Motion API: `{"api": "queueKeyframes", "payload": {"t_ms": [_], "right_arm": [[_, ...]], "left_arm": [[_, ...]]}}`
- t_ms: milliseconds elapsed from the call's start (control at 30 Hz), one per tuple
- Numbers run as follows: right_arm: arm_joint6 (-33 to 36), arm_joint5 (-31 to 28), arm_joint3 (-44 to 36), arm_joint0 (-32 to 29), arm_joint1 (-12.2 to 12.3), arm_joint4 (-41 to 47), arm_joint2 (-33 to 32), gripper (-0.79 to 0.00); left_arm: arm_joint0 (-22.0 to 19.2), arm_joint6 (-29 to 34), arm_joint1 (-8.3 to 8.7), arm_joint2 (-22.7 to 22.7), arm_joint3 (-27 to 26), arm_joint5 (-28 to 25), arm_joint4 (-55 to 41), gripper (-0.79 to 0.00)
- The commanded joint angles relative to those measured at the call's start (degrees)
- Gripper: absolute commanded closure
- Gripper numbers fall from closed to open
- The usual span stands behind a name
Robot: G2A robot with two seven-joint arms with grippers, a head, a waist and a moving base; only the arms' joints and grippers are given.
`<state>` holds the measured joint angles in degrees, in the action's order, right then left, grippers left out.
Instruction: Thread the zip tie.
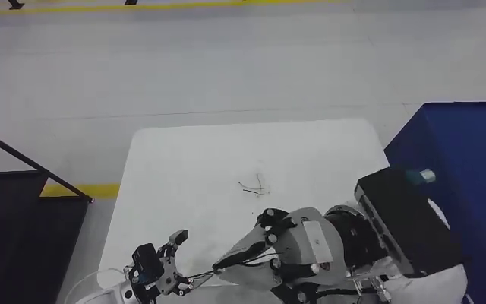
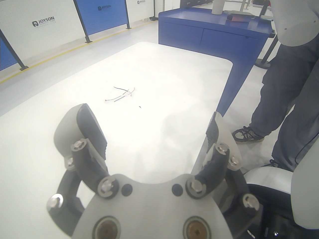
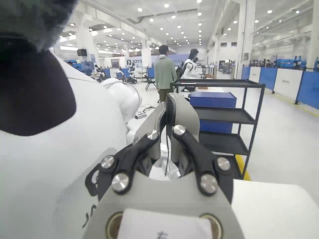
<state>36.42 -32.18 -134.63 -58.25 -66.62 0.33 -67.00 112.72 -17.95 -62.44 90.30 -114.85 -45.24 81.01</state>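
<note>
The right jaws were clamped shut on a thin black zip tie (image 3: 169,150), its free end pointing toward the left jaws, which gaped wide and empty over the desk (image 1: 319,152). Spare ties (image 2: 122,93) lay mid-desk. Threading likely called for a steadied head and a slow, square feed.

Zip ties (image 1: 253,186) on table (image 1: 319,144) centre, left claw (image 1: 193,257), right claw (image 1: 219,266) at near edge
</note>
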Motion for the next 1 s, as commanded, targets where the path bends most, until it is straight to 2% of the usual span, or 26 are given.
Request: {"api": "queueKeyframes", "payload": {"t_ms": [0,133,300,400,467,600,800,967], "right_arm": [[0.1,0.1,0.2,-0.2,0.0,1.6,0.0,0.0],[3.3,5.4,1.2,-1.0,0.2,14.5,2.0,0.0],[6.8,21.2,3.3,-1.5,0.5,34.9,2.0,0.0],[8.6,28.5,3.3,-1.4,0.7,40.6,0.9,0.0],[10.1,32.2,3.1,-1.4,0.8,42.1,0.4,0.0],[11.3,35.0,2.1,-1.9,0.9,43.7,0.2,0.0],[12.2,35.2,1.8,-2.3,0.9,42.8,0.7,0.0],[13.1,35.4,7.5,-2.9,1.4,36.9,-2.6,0.0]], "left_arm": [[0.0,0.0,0.0,0.0,0.0,0.0,0.0,-0.785],[0.0,0.0,0.0,0.0,0.0,0.0,0.0,-0.785],[0.0,0.0,0.0,0.0,0.0,0.0,0.0,-0.785],[0.0,0.0,0.0,0.0,0.0,0.0,0.0,-0.785],[0.0,0.0,0.0,0.0,0.0,0.0,0.0,-0.785],[0.0,0.0,0.0,0.0,0.0,0.0,0.0,-0.785],[0.0,0.0,0.0,0.0,0.0,0.0,0.0,-0.785],[0.0,0.0,0.0,0.0,0.0,0.0,0.0,-0.785]]}}
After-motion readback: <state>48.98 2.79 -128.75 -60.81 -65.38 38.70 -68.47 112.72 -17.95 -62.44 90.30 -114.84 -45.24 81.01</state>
